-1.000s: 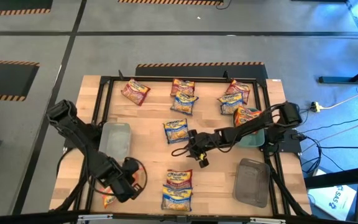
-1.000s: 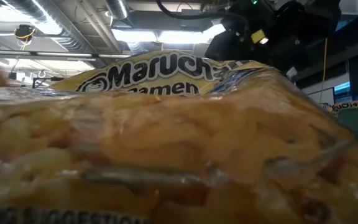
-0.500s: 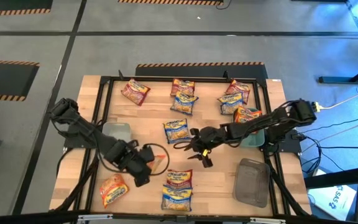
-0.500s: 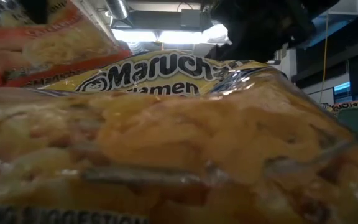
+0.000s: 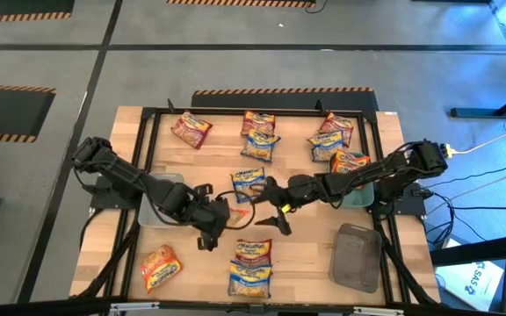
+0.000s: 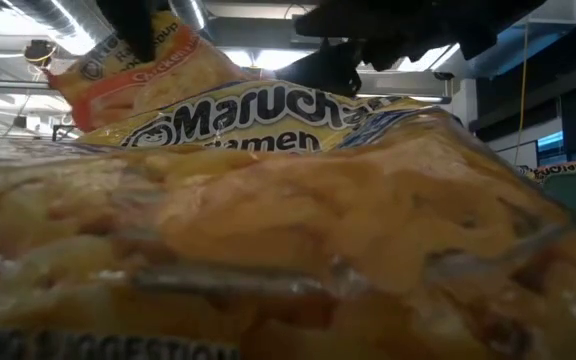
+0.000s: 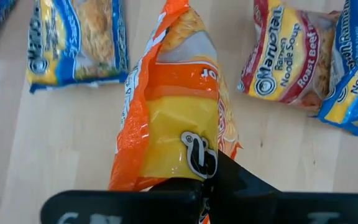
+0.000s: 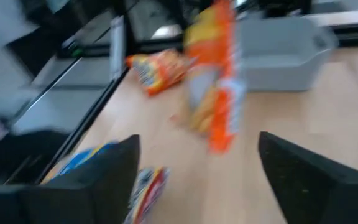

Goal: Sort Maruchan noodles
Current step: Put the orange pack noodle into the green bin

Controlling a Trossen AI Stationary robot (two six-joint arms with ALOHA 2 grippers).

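Observation:
My left gripper is shut on an orange-red noodle packet above the table's middle. The packet also shows in the low view and the right wrist view. My right gripper is open and empty just to the packet's right, its fingers standing apart and facing the packet. Other packets lie flat on the table: a blue-and-yellow one at the middle, two near the front edge, an orange one at the front left, and several along the far side. My left gripper pinches one short end of the orange-red packet between its two fingers. The fingers come slanting from above and from the table's left. The packet is lifted clear of the table and hangs tilted, its free end toward my right gripper.
A clear tray lies under my left arm, a teal tray under my right arm, and a grey tray at the front right. A black frame runs round the table. Bare wood shows between the middle and the front packets.
My left gripper has gone from the front left corner toward the table's middle, rightward and away from the near edge, carrying the orange-red packet lifted clear. The packet now hangs close before my right gripper, which has stayed near the middle.

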